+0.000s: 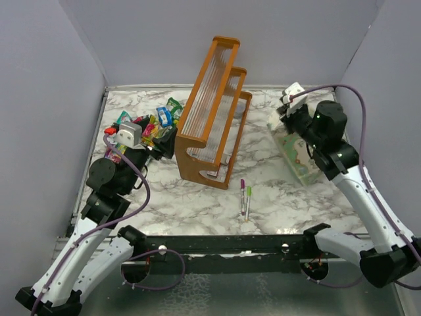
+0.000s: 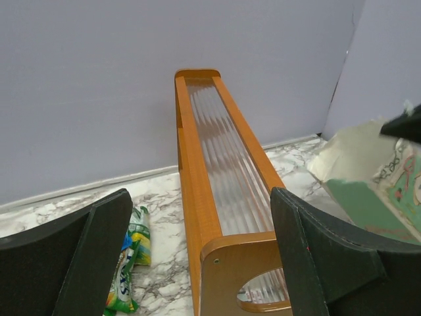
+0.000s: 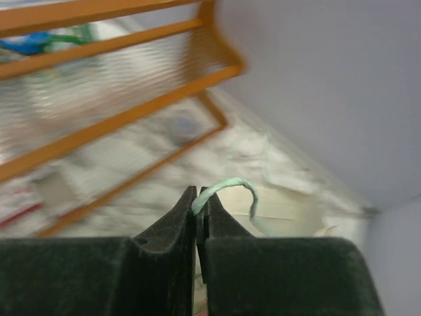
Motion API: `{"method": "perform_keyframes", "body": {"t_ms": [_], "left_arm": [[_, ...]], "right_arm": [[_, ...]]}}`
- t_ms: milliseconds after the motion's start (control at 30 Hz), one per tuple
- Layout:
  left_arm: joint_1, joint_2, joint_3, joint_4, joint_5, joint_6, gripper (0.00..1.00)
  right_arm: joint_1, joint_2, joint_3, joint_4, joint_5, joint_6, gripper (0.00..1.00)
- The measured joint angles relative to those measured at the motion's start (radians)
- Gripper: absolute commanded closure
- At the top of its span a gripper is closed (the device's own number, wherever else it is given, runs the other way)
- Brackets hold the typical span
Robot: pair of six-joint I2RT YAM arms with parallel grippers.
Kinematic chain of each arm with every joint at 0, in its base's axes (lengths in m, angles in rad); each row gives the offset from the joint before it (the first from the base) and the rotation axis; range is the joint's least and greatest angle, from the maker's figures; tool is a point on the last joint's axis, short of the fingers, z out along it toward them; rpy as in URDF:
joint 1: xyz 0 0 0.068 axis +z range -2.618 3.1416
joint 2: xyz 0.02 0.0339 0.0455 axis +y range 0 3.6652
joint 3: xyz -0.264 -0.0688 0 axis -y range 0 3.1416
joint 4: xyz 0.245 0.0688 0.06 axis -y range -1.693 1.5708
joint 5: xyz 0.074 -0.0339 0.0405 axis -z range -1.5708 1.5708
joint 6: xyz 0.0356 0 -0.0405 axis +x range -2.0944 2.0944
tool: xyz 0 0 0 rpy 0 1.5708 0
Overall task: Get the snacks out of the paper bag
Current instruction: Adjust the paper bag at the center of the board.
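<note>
**Bag pinched on the right, snacks heaped on the left**

We find the paper bag (image 1: 297, 150) held up over the right part of the desk (image 1: 191, 197), under the right arm's wrist. Its long axis runs on a slant, from a far end near the orange rack (image 1: 214, 115) to the near right. The right claw (image 3: 197, 197) has its fingers pressed together on a curl of mint-green paper. We take this to be the bag's handle at that far end, though the wrist view is too blurred to say exactly which part. The left wrist view shows the bag's cream inside turned towards the rack, so we judge that the mouth faces left.

The snacks (image 1: 155, 125) sit in a bright heap on the desk at the far left, across the rack from the bag. The left claw (image 2: 200, 194) hangs just beside that heap, fingers wide apart with nothing between them, pointing at the rack's end. One green and yellow packet (image 2: 131, 260) lies below its left finger.

Whether any packet is inside the bag we cannot tell. The rack stands between the left claw and the bag, so the right arm is plainly the nearer. We judge that any emptying calls for the bag's closed end to rise above the mouth along that slanted axis.
</note>
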Motion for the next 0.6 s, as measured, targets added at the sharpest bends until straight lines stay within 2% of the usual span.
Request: {"method": "perform_keyframes", "body": {"t_ms": [133,233,333,467,600], "left_arm": [[0.013,0.017,0.000,0.004,0.000,0.000,0.11],[0.019,0.033,-0.004,0.003,0.000,0.000,0.11],[0.032,0.045,-0.008,0.003,0.000,-0.001,0.11],[0.045,0.050,-0.015,0.003,0.001,-0.008,0.11],[0.049,0.050,-0.016,0.003,0.001,-0.011,0.11]], "right_arm": [[0.000,0.089,-0.148,0.056,-0.276,0.308,0.98],[0.010,0.144,-0.242,0.048,-0.371,0.473,0.98],[0.010,0.146,-0.178,-0.042,-0.351,0.505,0.98],[0.010,0.138,0.012,-0.160,-0.211,0.497,0.98],[0.010,0.036,0.042,-0.257,-0.055,0.486,0.98]]}}
